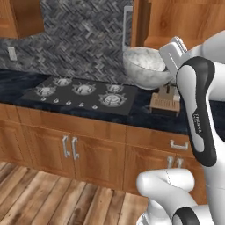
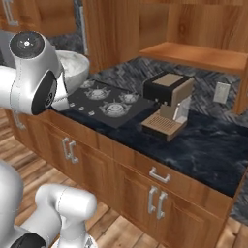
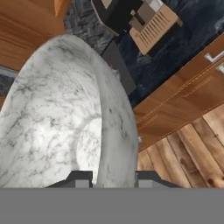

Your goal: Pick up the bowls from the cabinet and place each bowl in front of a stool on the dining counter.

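My gripper (image 3: 114,178) is shut on the rim of a white-grey marbled bowl (image 3: 57,122), with one dark fingertip on each side of the rim. The bowl (image 1: 143,66) hangs tilted in the air above the right end of the gas hob, just below and in front of the wall cabinet (image 1: 184,19) of reddish-brown wood. My hand (image 1: 166,67) meets the bowl at its right rim. From the right base view the bowl (image 2: 75,65) shows partly behind my arm, and the cabinet's inner shelf (image 2: 193,55) lies bare. The stool and the dining counter are out of view.
A gas hob (image 1: 83,94) lies in the dark stone counter (image 2: 208,145). A coffee machine (image 2: 167,101) stands right of it, below the cabinet. A long silver bar handle (image 1: 126,26) runs down the cabinet door edge. Lower wooden cabinets (image 1: 88,154) front a plank floor.
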Available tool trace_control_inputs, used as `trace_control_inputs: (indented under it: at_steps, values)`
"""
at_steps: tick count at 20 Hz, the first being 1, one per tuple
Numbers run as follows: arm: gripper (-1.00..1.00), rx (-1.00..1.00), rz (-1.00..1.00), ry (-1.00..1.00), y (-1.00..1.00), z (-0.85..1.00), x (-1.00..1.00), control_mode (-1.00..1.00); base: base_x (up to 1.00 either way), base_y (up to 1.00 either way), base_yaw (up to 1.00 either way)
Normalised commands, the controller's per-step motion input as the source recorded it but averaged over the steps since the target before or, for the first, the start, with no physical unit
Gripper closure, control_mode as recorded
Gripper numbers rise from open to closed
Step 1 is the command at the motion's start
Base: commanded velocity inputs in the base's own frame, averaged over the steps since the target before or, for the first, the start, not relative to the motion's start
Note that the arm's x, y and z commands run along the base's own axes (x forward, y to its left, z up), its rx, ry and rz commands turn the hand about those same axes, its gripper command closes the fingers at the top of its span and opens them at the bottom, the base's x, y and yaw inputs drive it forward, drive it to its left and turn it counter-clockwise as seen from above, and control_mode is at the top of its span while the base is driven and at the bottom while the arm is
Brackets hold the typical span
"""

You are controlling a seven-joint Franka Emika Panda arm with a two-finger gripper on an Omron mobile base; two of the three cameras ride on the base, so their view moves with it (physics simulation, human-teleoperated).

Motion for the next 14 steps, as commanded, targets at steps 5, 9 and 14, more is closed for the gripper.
trace_control_inputs:
  at_steps: [5,9,14]
  values:
    - [1.0,0.0,0.0,0.0,0.0,0.0,0.0,1.0,-1.0,0.0,0.31]
    - [1.0,0.0,0.0,0.0,0.0,0.0,0.0,1.0,-1.0,0.0,0.54]
    - [1.0,0.0,0.0,0.0,0.0,0.0,0.0,1.0,-0.38,0.13,0.87]
